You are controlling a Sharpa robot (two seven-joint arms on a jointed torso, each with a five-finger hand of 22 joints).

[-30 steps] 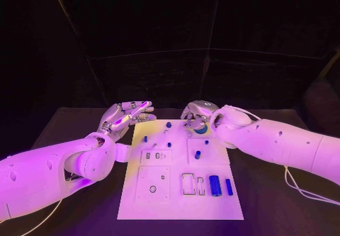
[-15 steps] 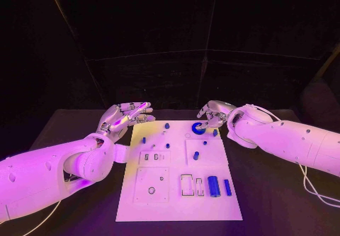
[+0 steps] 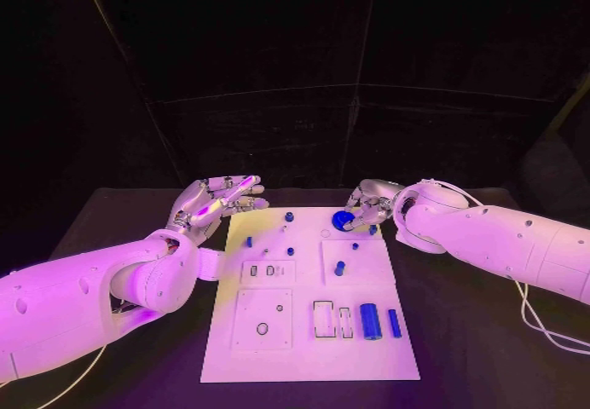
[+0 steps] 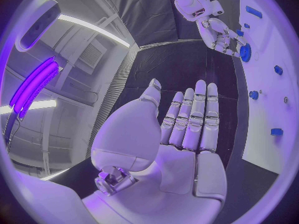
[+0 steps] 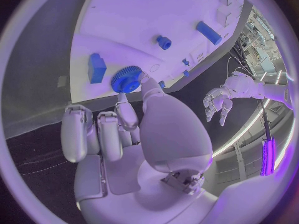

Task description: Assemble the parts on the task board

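The white task board lies in the middle of the table. A blue gear sits at its far right corner, flat against the board. My right hand reaches it from the right, and in the right wrist view the thumb and one fingertip pinch the gear's rim while the other fingers curl back. My left hand hovers off the board's far left corner, fingers straight and apart, holding nothing. The left wrist view shows the left hand, the right hand and the gear.
A small blue block lies just beside the gear. Small blue pegs stand on the far half of the board. A blue cylinder and a thin blue bar lie near the right front, beside empty slots.
My right hand has slid right off the gear, uncovering it, and now stays at its rim. The gear has stayed in place. The left hand has not moved.
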